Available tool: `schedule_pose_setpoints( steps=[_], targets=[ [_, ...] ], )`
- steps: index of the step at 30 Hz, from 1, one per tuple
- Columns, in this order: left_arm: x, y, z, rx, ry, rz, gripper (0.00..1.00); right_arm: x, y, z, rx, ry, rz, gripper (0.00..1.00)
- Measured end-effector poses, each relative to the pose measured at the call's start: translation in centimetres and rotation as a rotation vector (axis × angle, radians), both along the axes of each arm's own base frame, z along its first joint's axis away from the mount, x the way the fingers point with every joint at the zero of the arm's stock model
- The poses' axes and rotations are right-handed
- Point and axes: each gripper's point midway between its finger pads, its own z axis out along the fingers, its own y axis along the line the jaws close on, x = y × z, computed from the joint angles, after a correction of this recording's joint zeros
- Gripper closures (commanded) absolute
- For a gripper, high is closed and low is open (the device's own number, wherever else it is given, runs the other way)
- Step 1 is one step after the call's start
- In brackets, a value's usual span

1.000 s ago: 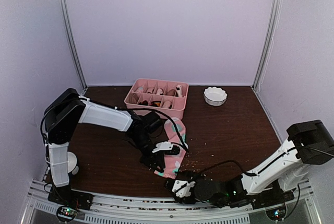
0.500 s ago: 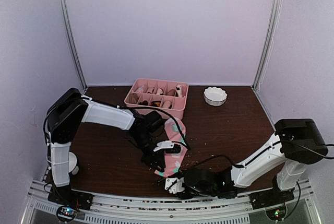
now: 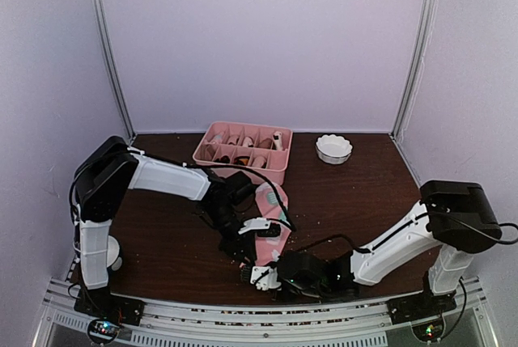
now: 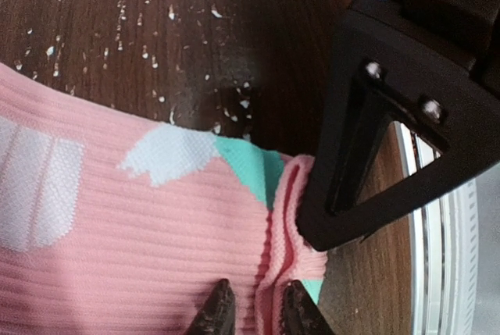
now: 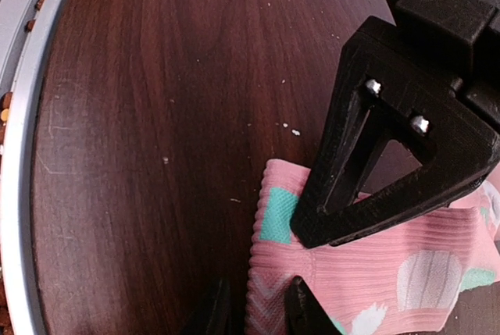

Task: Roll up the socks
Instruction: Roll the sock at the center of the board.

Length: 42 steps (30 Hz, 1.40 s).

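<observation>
Right gripper (image 5: 256,311) and left gripper (image 4: 254,315) both pinch the near end of the long pink knitted sock with teal and white patches (image 3: 277,201), whose length runs away toward the pink plastic divided tray (image 3: 271,174).

pink sock (image 4: 141,257): salmon pink, fine ribbing, white blocks, teal patches, faint zigzag lines near its end in the right wrist view. Worktop (image 4: 117,38): dark red-brown wood grain, scattered white specks. Left claw (image 4: 256,313) and right claw (image 5: 256,311): matte black, silver screw heads. Left arm (image 3: 162,179) and right arm (image 3: 396,242): white shells, black joints. Tray (image 3: 243,171) at far edge: pink. Bowl (image 3: 333,148): white. Rail (image 5: 19,155) on near edge: silver-grey.
</observation>
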Motion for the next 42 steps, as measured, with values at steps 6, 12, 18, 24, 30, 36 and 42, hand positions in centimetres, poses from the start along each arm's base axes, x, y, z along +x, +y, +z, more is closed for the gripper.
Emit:
schedule_pose_setpoints(
  steps=[6, 12, 18, 24, 30, 36, 42],
  targets=[
    [0.0, 0.0, 0.0, -0.004, -0.001, -0.007, 0.71, 0.7, 0.4, -0.3, -0.003, 0.061, -0.036, 0.88],
    [-0.4, 1.1, 0.3, -0.049, 0.001, -0.004, 0.62, 0.8, 0.6, -0.5, 0.014, 0.156, -0.075, 0.96],
    [-0.2, 3.8, 1.3, -0.095, -0.038, 0.048, 0.53, 0.6, 0.6, -0.8, 0.071, 0.262, -0.119, 1.00],
    [0.7, 5.2, 4.5, -0.215, -0.148, 0.080, 0.55, 0.3, 0.4, -0.7, 0.167, 0.404, -0.155, 1.00],
    [-0.5, 4.8, 4.9, -0.277, -0.223, -0.027, 0.56, 0.2, 0.0, -0.6, 0.286, 0.587, -0.179, 1.00],
    [-3.1, 3.6, 3.6, -0.263, -0.346, -0.203, 0.57, 0.1, -0.8, -0.4, 0.366, 0.753, -0.193, 1.00],
    [-2.6, 2.6, 2.4, -0.239, -0.448, -0.257, 0.60, 0.1, -0.9, -0.4, 0.380, 0.829, -0.202, 1.00]
  ],
)
